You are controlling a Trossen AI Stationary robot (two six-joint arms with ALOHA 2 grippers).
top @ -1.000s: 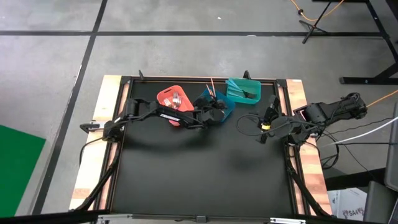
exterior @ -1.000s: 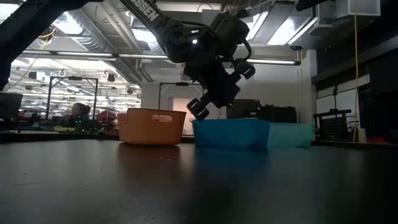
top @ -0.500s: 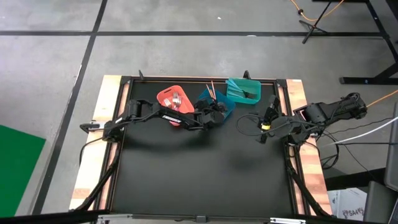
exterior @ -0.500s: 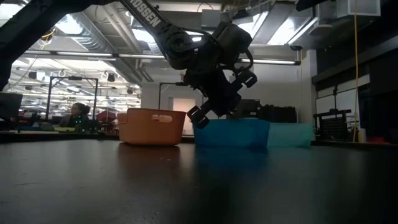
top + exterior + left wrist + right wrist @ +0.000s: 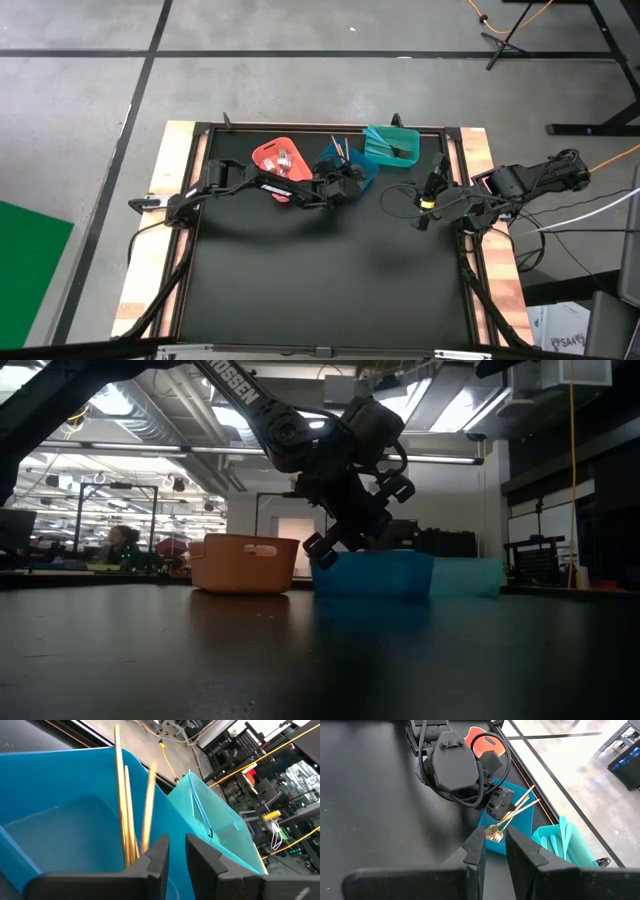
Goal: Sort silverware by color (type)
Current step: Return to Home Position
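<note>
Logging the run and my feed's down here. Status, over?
Left gripper above blue bin; right gripper parked by table's right edge. Gold silverware lies in blue bin. Nothing seen in the way.

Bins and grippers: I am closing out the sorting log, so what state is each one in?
orange bin, holding metal-headed silverware.
blue bin, holding gold silverware that leans against its wall.
teal bin, holding light-blue silverware.
left gripper, slightly open, empty, over the blue bin.
right gripper, slightly open, empty, apart from the bins.
</note>
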